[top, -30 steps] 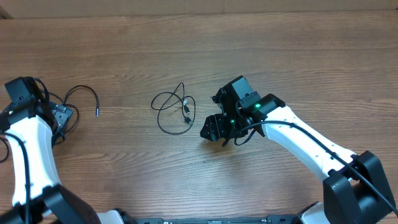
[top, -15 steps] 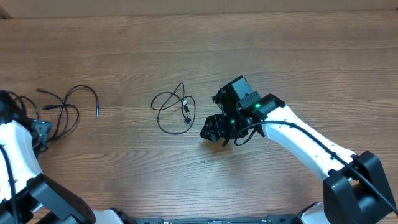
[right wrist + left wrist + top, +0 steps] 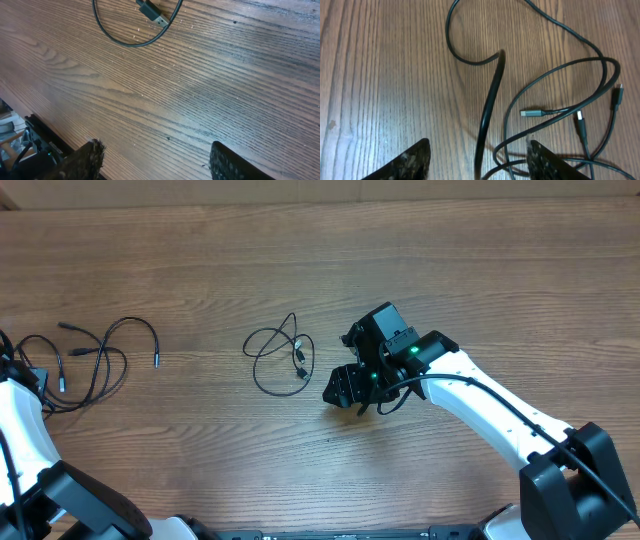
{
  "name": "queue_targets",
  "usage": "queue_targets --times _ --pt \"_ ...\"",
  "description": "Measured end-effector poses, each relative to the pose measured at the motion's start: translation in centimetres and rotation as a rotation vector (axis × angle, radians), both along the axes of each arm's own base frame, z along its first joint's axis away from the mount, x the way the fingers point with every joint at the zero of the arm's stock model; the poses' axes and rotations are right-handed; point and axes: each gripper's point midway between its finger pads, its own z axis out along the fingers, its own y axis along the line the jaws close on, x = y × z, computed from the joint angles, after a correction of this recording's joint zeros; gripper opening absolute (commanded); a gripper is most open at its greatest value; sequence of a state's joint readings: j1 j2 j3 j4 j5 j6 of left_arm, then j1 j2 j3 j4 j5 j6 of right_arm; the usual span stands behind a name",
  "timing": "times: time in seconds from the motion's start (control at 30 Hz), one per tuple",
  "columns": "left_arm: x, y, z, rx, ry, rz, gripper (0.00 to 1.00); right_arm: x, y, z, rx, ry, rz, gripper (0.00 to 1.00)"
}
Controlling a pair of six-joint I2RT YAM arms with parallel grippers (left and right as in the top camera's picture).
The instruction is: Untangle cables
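The cables (image 3: 535, 113) lie in two lots: a loose tangle (image 3: 92, 362) at the table's (image 3: 450, 260) left edge and a small coil (image 3: 297, 360) near the middle, well apart. Our left gripper (image 3: 477, 150) hangs over the tangle, jaws parted, one strand (image 3: 490, 110) between them unclamped. Our right gripper (image 3: 156, 147) sits just right of the coil, released and empty. We judge the tangle is the step in hand, and the next move is to pinch that strand and draw it free.
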State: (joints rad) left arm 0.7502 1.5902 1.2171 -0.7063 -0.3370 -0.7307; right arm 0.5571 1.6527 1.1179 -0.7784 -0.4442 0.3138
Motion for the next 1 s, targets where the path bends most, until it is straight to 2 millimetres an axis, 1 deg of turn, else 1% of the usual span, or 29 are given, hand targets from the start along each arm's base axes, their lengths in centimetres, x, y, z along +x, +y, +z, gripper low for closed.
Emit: queue_targets --times 0.03,0.1,0.13,0.17,0.2,0.23,0.27,0.3,0.4,0.47,0.5,0.53,0.57,0.6,0.67,0.7,0.73,0.8,0.87,0.93,1.0 --pt "0.0 0.0 -0.1 -0.001 0.003 0.001 0.63 0.0 0.0 0.0 0.000 0.000 0.000 0.67" --pt "0.0 0.1 -0.6 -0.009 0.016 0.002 0.63 -0.1 0.0 0.0 -0.002 0.004 0.000 0.67" --pt "0.0 0.1 -1.0 -0.015 0.024 0.003 0.61 -0.2 -0.1 -0.1 -0.004 0.007 0.000 0.67" --pt "0.0 0.1 -1.4 -0.021 0.033 0.004 0.57 -0.2 -0.1 -0.1 -0.006 0.009 0.000 0.67" --pt "0.0 0.1 -1.7 -0.028 0.040 0.004 0.47 -0.2 -0.1 -0.1 -0.007 0.011 0.000 0.67" --pt "0.0 0.1 -2.1 -0.034 0.048 0.003 0.32 -0.3 -0.2 -0.1 -0.008 0.013 0.001 0.67" --pt "0.0 0.2 -2.4 -0.039 0.052 0.003 0.14 -0.3 -0.2 -0.1 -0.009 0.015 0.000 0.67" --pt "0.1 0.2 -2.5 -0.042 0.049 0.002 0.04 -0.3 -0.2 -0.1 -0.010 0.016 0.000 0.67" --pt "1.4 0.3 -2.4 -0.045 -0.011 -0.020 0.04 -0.3 -0.2 -0.1 -0.009 0.016 0.000 0.67" --pt "3.0 0.1 -2.1 -0.068 -0.082 -0.057 0.04 -0.4 -0.2 -0.1 -0.010 0.016 0.000 0.67" --pt "4.1 0.0 -1.8 -0.079 -0.131 -0.089 0.04 -0.4 -0.2 -0.1 -0.009 0.016 0.001 0.67" --pt "6.0 -0.2 -1.1 -0.083 -0.205 -0.150 0.04 -0.4 -0.2 -0.1 -0.010 0.016 0.001 0.67" --pt "7.2 -0.3 -0.5 -0.087 -0.256 -0.197 0.04 -0.3 -0.2 -0.1 -0.010 0.015 0.000 0.67" --pt "9.2 -0.7 0.4 -0.085 -0.329 -0.277 0.04 -0.3 -0.2 -0.1 -0.008 0.015 0.001 0.67" --pt "13.0 -2.5 2.7 -0.082 -0.464 -0.473 0.04 -0.3 -0.2 -0.1 -0.008 0.013 0.000 0.67" --pt "14.7 -3.9 3.8 -0.084 -0.521 -0.577 0.04 -0.3 -0.2 -0.1 -0.008 0.013 0.000 0.67" --pt "16.2 -5.6 4.9 -0.088 -0.573 -0.683 0.04 -0.3 -0.2 -0.1 -0.008 0.013 0.000 0.67" --pt "18.5 -9.6 6.5 -0.112 -0.652 -0.885 0.04 -0.3 -0.2 -0.1 -0.007 0.012 0.000 0.67" --pt "19.8 -13.4 7.5 -0.147 -0.704 -1.042 0.04 -0.3 -0.2 -0.1 -0.008 0.013 0.000 0.66" --pt "20.6 -16.7 8.0 -0.182 -0.736 -1.164 0.04 -0.3 -0.2 -0.1 -0.009 0.015 0.001 0.66" --pt "20.7 -18.2 8.3 -0.197 -0.752 -1.223 0.04 -0.4 -0.2 -0.1 -0.011 0.018 0.000 0.66"
